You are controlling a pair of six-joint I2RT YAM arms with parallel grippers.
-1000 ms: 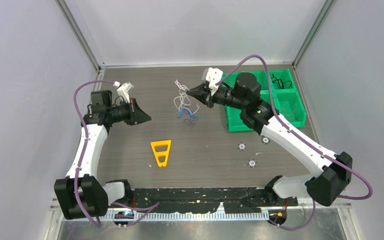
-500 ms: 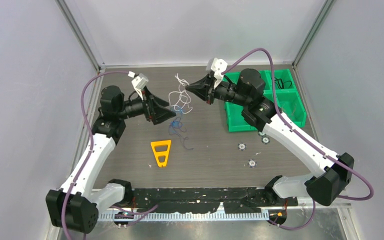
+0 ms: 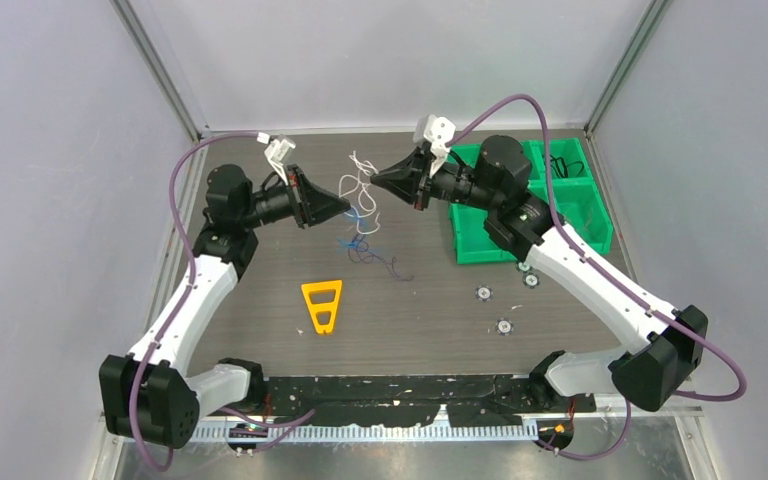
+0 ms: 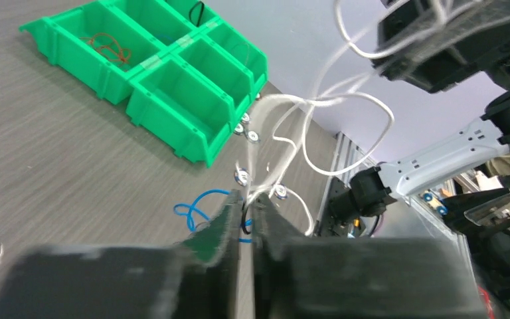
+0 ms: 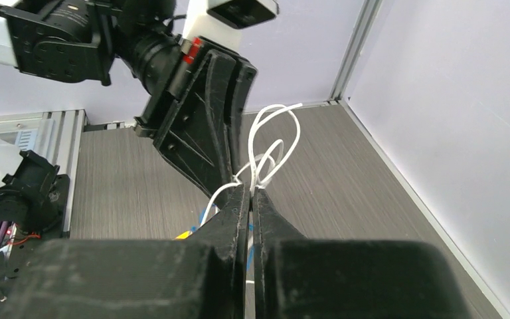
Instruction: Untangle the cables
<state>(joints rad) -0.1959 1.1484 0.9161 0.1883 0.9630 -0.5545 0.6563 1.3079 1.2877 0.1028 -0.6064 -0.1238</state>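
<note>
A tangle of thin cables hangs between my two grippers above the table's far middle. The white cable (image 3: 360, 190) loops between them. A blue cable (image 3: 353, 240) and a dark cable (image 3: 385, 262) trail down onto the table. My left gripper (image 3: 345, 207) is shut on the bundle; in the left wrist view (image 4: 247, 199) white (image 4: 305, 109) and dark strands run between its tips, with the blue cable (image 4: 196, 207) lying below. My right gripper (image 3: 375, 180) is shut on the white cable (image 5: 275, 143), pinched at its tips (image 5: 251, 189).
Green bins (image 3: 560, 212) stand at the right rear, just behind my right arm. An orange triangle piece (image 3: 321, 305) lies left of centre. Several small round parts (image 3: 503, 326) lie in front of the bins. Grey walls close in the rear and both sides.
My left arm has swung right to the hanging bundle, shut on it and lifted. The dark cable has spread out to the right on the table. My right gripper has risen a little.
</note>
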